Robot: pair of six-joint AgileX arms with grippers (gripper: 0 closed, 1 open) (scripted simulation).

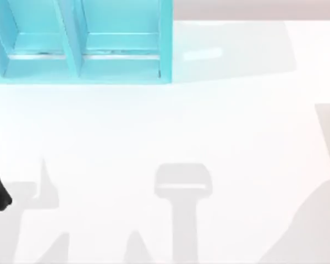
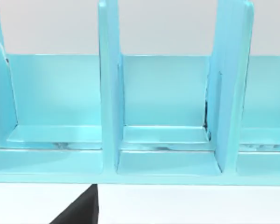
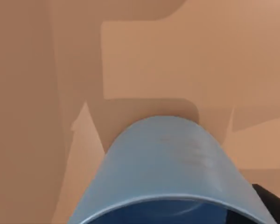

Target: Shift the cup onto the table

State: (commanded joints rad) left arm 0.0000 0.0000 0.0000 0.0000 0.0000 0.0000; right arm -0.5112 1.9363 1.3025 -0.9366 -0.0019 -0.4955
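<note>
White table (image 1: 154, 132) lay bare — cup (image 3: 168, 172) sat close under the right tool, grip unclear; lower gently, keep it upright.

Top view: bright, even light on the wide glossy white table (image 1: 253, 137), near washed out. Soft grey shadows w/ blurred edges lie low on it, plus a pale sheen right of the teal-blue compartmented shelf unit (image 1: 77, 49). Left wrist view: shelf floors show thin glare streaks. Right wrist view: warm tan cast, hard-edged shadows behind the small plain blue cylindrical cup (image 3: 165, 172), slightly soft up close.
</note>
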